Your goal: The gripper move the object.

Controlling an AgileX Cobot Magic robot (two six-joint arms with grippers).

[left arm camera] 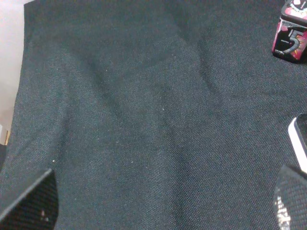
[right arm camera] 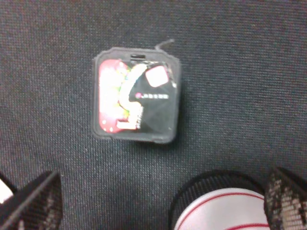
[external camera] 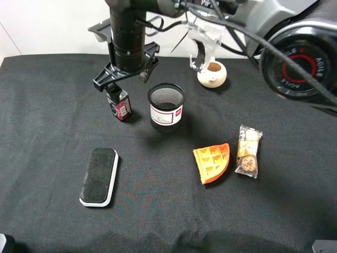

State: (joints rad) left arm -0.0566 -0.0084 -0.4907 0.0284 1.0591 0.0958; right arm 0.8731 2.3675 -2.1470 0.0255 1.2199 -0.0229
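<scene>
Carton (external camera: 119,105) stands upright, long axis vertical.

The object (external camera: 119,104) has bare black cloth (external camera: 47,105) on its left side and behind it, so there is free room for a finger there. On its right side the mesh cup (external camera: 166,107) stands just beside it, with only a narrow gap between the 2. The gripper (external camera: 125,74) hangs over the object, jaws wide apart. The eraser (external camera: 99,176), waffle (external camera: 212,162) and snack bar (external camera: 248,150) lie well apart, toward the front.
</scene>
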